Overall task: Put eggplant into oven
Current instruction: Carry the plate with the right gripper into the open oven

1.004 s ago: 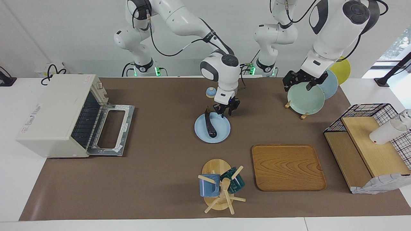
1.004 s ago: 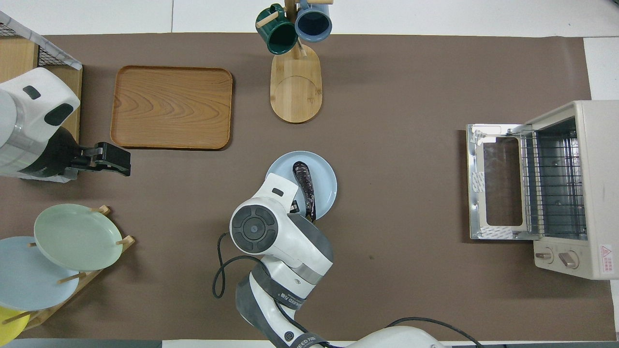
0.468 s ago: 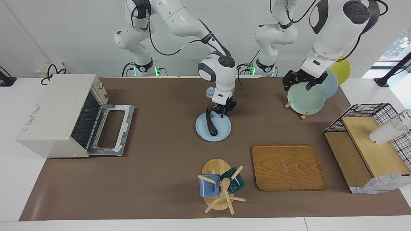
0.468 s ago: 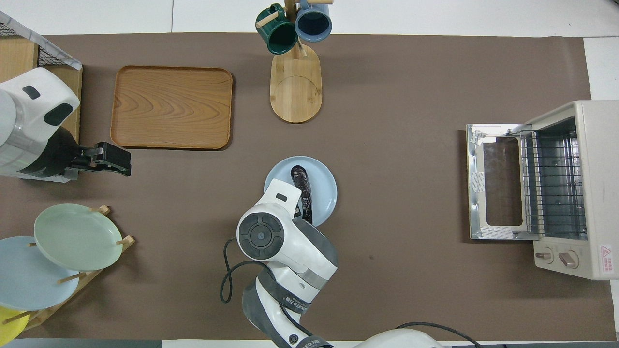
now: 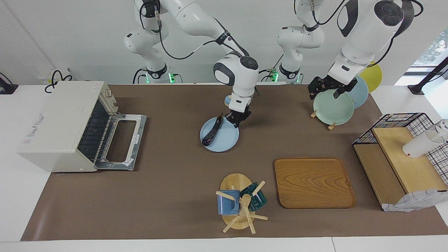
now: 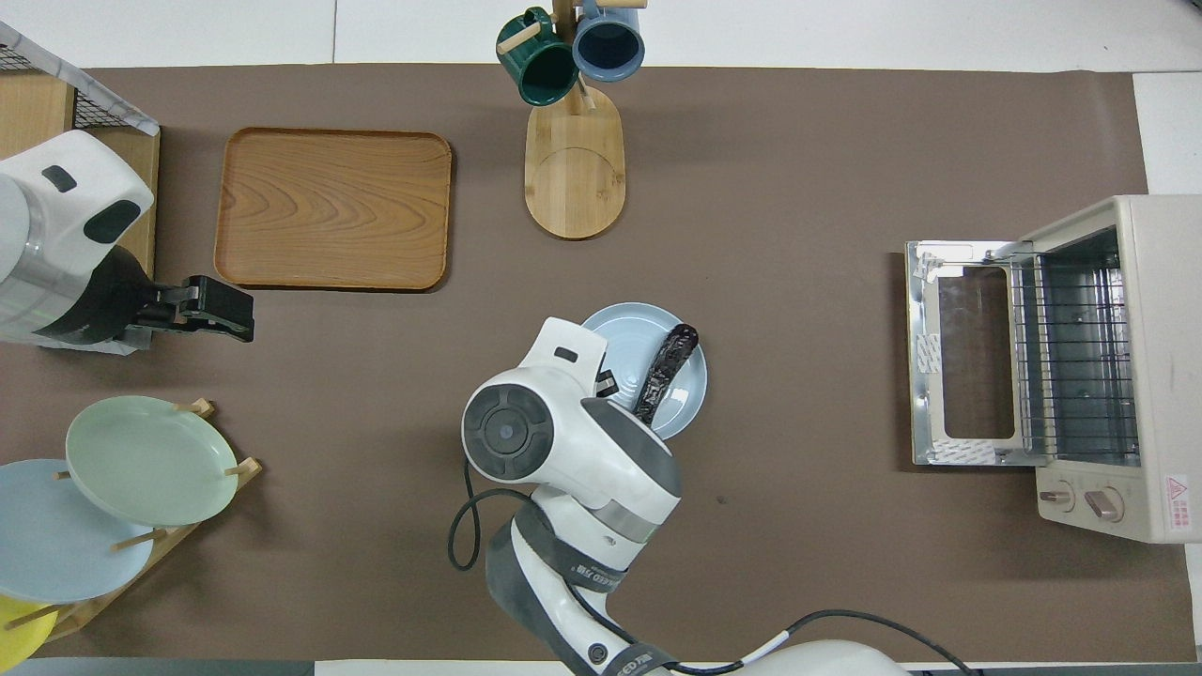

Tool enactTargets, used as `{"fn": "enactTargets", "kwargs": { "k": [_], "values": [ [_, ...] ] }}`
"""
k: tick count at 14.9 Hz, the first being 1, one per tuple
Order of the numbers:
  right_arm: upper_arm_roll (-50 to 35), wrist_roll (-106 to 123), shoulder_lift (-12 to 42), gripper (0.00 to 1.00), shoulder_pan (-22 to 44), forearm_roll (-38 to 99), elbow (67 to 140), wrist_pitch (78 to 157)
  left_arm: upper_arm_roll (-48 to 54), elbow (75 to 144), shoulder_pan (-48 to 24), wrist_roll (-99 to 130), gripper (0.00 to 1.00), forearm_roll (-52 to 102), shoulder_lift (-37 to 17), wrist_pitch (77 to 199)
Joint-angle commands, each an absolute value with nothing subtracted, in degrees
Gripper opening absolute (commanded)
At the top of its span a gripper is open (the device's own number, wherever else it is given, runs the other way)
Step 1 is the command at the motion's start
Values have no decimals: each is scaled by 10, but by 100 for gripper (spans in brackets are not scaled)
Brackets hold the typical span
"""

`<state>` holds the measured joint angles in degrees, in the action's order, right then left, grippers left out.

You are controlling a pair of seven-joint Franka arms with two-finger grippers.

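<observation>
While plated, eggplant [image 5: 212,131] (slanted).

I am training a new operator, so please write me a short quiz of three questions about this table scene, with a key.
1. True or false: the oven has its door shut.
2. The eggplant lies on: A the wooden tray, B the blue plate, C the oven's rack.
3. Fill in: the ___ arm's gripper is at the blue plate's rim.
Key: 1 false, the door is open. 2 B. 3 right; it is the right gripper.
</observation>
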<state>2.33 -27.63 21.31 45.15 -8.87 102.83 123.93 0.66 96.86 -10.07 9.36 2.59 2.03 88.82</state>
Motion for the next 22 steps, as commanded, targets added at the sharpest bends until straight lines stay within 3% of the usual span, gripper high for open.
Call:
{"fn": "enactTargets", "kwargs": {
  "k": [1,6,9,14,22],
  "values": [
    [19,-248,158,0,407,-100,1055,1185,11,956,-91,86,100,33,18,875],
    [18,-160,3,0,306,-130,1212,1176,22,954,-75,85,100,33,18,872],
    [19,-93,-46,0,246,-149,1251,1155,25,955,-65,86,100,33,16,872],
    [18,85,-91,0,102,-158,1285,1157,36,963,-53,90,100,33,20,877],
    [19,243,-100,0,8,-153,1348,1247,32,965,-52,91,100,30,20,878]
  ]
}}
